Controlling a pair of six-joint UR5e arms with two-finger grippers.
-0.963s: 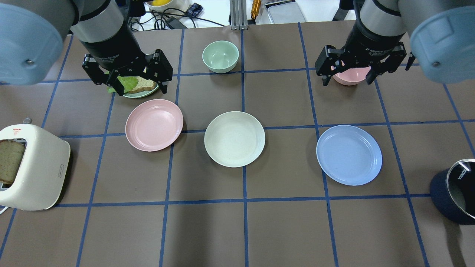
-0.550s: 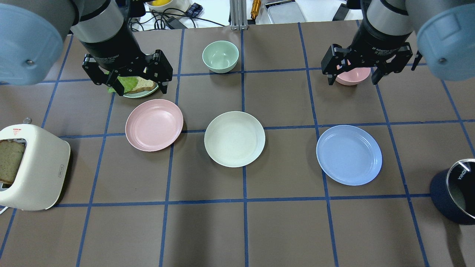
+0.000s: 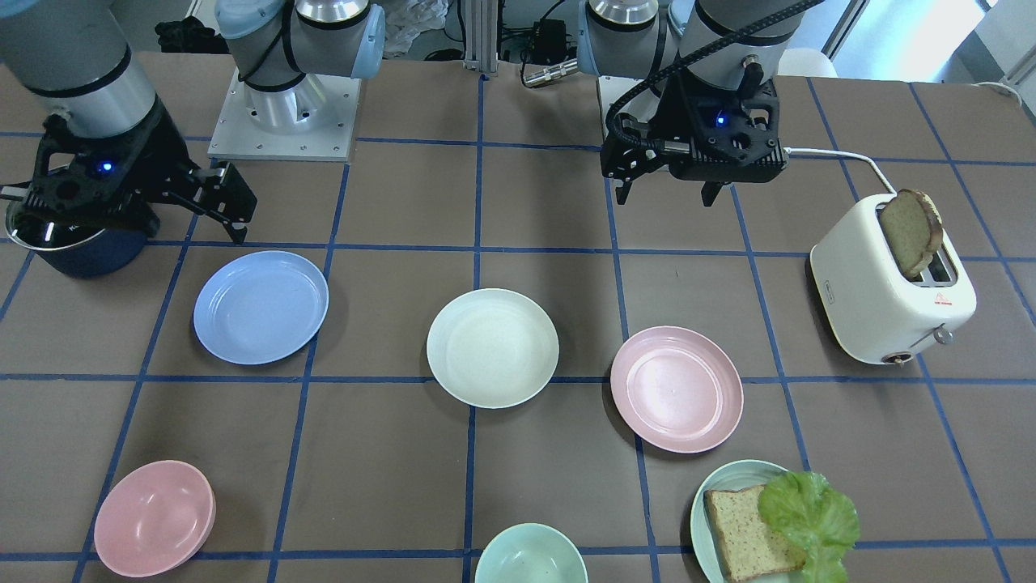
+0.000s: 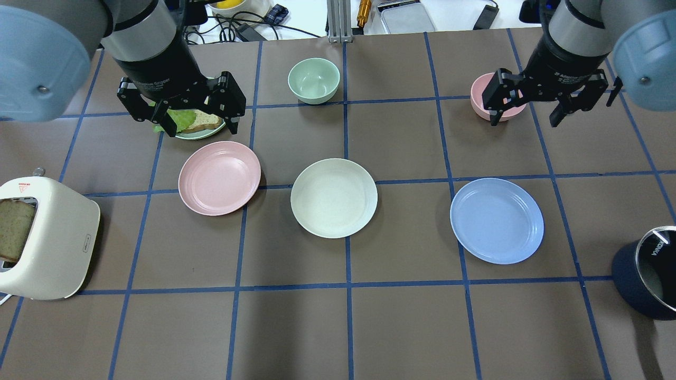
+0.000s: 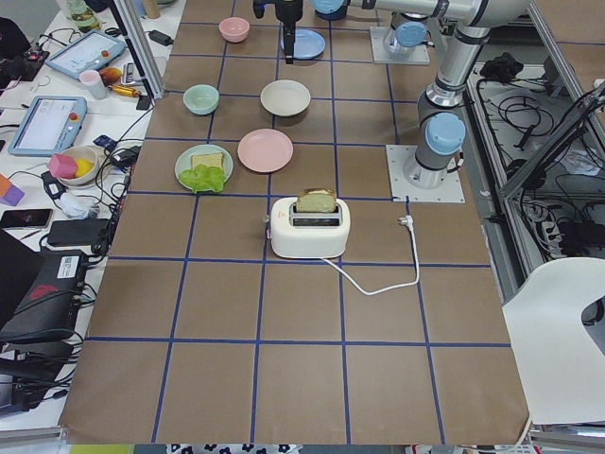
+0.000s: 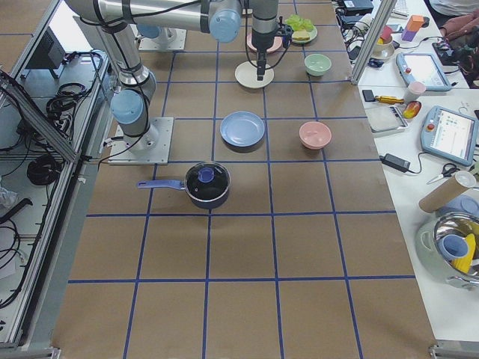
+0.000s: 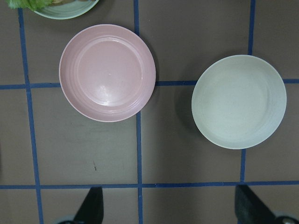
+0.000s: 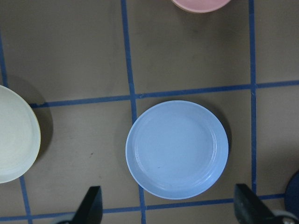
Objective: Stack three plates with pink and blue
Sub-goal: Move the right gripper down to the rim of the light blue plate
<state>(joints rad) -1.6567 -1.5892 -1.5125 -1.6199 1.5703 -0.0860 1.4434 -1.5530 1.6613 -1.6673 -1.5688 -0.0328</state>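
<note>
Three plates lie apart in a row on the surface (image 4: pixel 401 316), none stacked. We label the pink plate (image 4: pixel 219 178) at the robot's left, the cream plate (image 4: pixel 334 198) in the middle and the blue plate (image 4: pixel 496 220) at its right. We see the left pincer (image 4: pixel 202 125) raised on the pink plate's side, fingers spread wide and empty. The right pincer (image 4: pixel 524 120) is raised on the blue plate's side, likewise spread and empty.

Brown blue-gridded table (image 4: pixel 406 332)

Toaster (image 4: pixel 50 237), saucepan (image 4: pixel 631 274), mint bowl (image 4: pixel 313 79), pink bowl (image 3: pixel 154 518)
</note>
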